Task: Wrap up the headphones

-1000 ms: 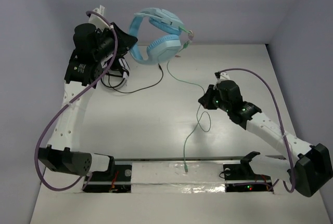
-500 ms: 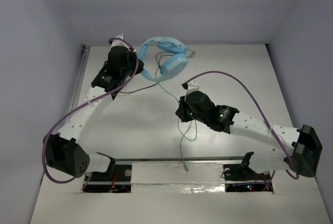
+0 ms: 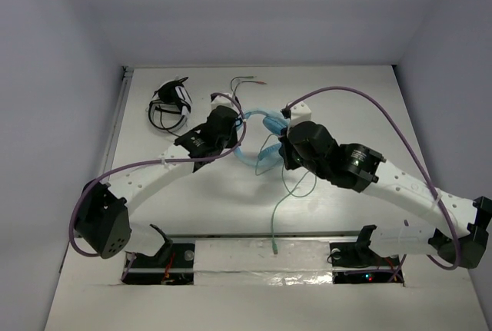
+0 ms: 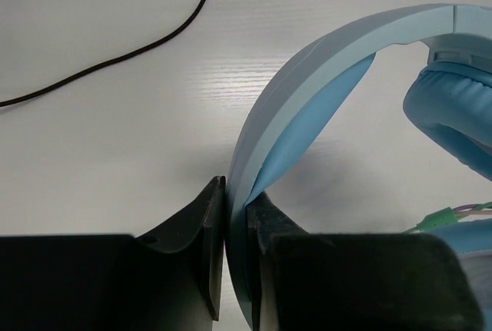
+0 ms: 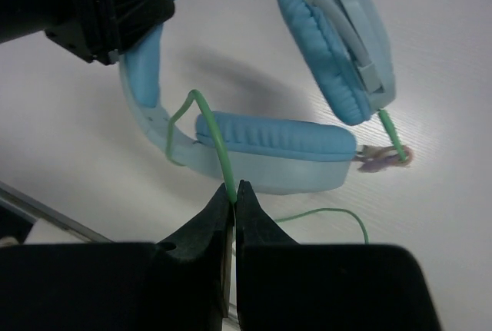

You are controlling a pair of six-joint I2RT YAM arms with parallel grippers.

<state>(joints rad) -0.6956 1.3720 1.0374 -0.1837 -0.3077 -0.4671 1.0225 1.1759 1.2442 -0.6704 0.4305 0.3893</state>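
The light blue headphones [image 3: 269, 123] sit low over the middle of the table, between my two grippers. My left gripper [image 4: 237, 193] is shut on the curved headband [image 4: 323, 70], and one padded ear cup [image 4: 453, 116] shows to its right. My right gripper [image 5: 234, 189] is shut on the thin pale green cable [image 5: 213, 127], just in front of the lower ear cup [image 5: 277, 143]. The cable arches up from the pinch toward the headband, and in the top view it trails down [image 3: 278, 212] to the table's near edge. From above, the left gripper [image 3: 235, 125] and right gripper [image 3: 285, 152] flank the headphones.
Black and white headphones [image 3: 171, 104] lie at the back left, and their dark cable [image 4: 154, 43] runs across the table near the left gripper. A few loose thin wires [image 3: 247, 81] lie at the back. A metal strip [image 3: 261, 258] spans the near edge.
The left arm has swung from the back of the table toward its middle, carrying the headphones down and nearer. The right gripper has closed in on them along the cable.
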